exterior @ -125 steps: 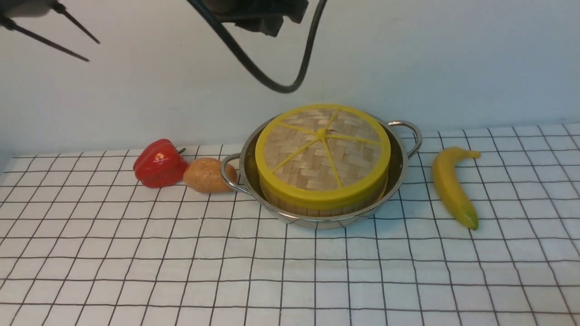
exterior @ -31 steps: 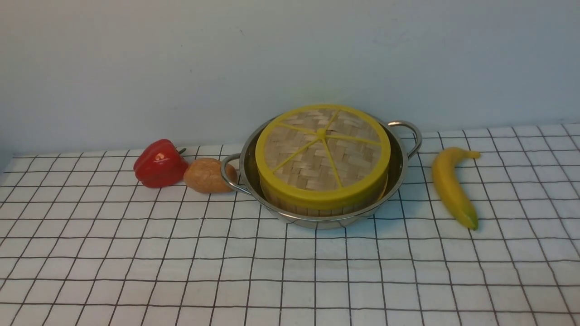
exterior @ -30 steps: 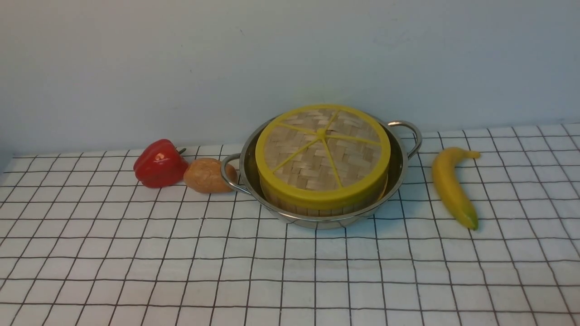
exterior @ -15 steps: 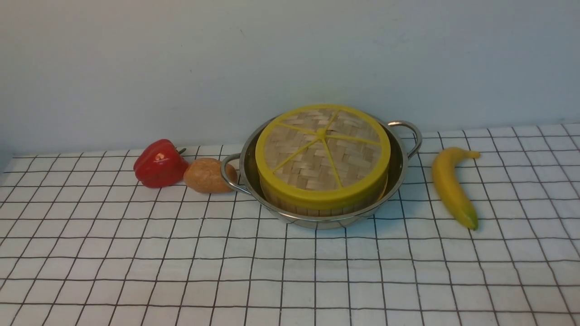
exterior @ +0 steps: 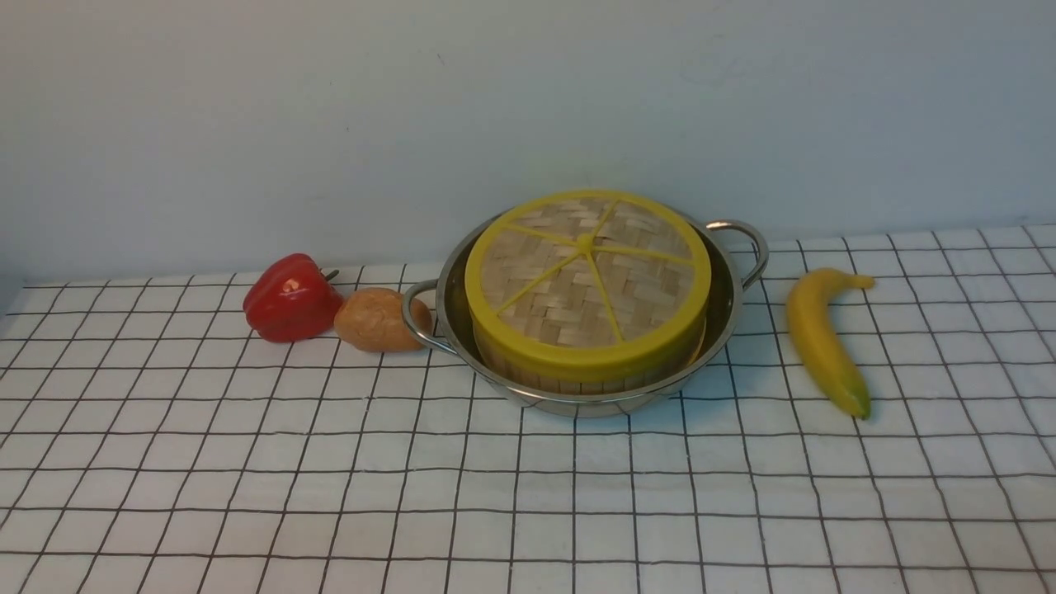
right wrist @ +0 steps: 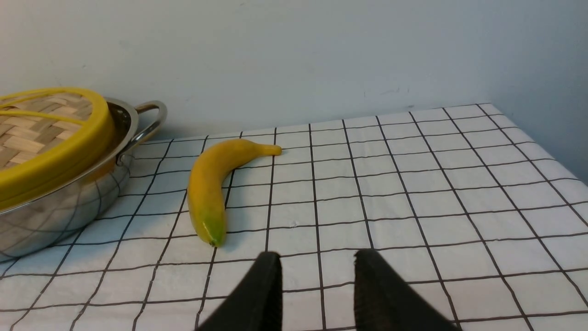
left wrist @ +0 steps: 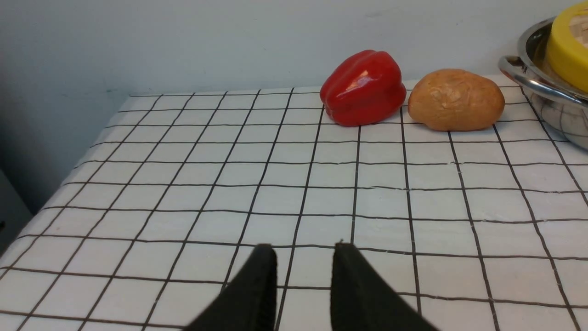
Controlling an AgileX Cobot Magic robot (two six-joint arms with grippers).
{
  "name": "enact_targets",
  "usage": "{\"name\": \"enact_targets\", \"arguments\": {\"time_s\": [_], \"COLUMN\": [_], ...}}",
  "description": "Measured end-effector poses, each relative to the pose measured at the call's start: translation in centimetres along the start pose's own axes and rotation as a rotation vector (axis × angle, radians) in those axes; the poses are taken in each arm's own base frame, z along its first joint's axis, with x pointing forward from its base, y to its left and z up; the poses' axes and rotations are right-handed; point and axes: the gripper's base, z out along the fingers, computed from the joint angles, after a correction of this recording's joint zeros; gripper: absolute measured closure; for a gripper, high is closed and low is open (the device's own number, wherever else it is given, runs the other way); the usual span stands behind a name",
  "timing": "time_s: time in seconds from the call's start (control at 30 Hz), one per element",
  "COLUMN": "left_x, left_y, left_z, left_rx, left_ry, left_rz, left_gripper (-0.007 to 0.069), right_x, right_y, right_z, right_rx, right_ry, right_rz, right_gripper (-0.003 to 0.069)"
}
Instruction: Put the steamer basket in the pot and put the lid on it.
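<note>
Front view: a worktop (exterior: 247, 495) under a white cloth with a black grid, against a pale wall. Near the middle, toward the back, a shiny steel pot (exterior: 726, 307) with two loop handles. Inside the pot, a bamboo steamer basket (exterior: 528, 370), only its upright slatted wall visible below the cover. On top of the basket, a woven lid (exterior: 587, 285) with a thick yellow rim and yellow spokes meeting at a centre knob, seated level. To the left of the pot, a brown potato (exterior: 375, 319) touching the pot's left handle, and just beside the potato a red bell pepper (exterior: 289, 298). To the right of the pot, apart from it, a yellow banana (exterior: 821, 338) with a green tip pointing toward the camera. No arm in this view.

Left wrist view: left end effector (left wrist: 304, 250) low over bare cloth, two black fingers parted with a clear gap and nothing between them. Beyond, red bell pepper (left wrist: 363, 87) and potato (left wrist: 455, 99) side by side, with the pot's handle and rim (left wrist: 533, 80) at the edge of the picture.

Right wrist view: right end effector (right wrist: 317, 257) also open and empty over bare cloth. Just ahead, the banana (right wrist: 212, 184); beside it, the pot (right wrist: 59, 211) with the yellow-rimmed lid (right wrist: 50, 133) sitting on it.
</note>
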Motion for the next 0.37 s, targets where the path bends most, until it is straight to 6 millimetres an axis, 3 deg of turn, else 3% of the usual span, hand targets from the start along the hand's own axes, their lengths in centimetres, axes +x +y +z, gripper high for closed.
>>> {"name": "enact_targets", "arguments": {"time_s": [0.37], "left_x": [0.0], "left_y": [0.0], "left_z": [0.0], "left_rx": [0.0], "left_ry": [0.0], "left_rz": [0.0], "left_gripper": [0.0426], "right_x": [0.0], "right_y": [0.0], "right_z": [0.0], "right_rx": [0.0], "right_ry": [0.0], "right_rz": [0.0], "right_gripper": [0.0416]}}
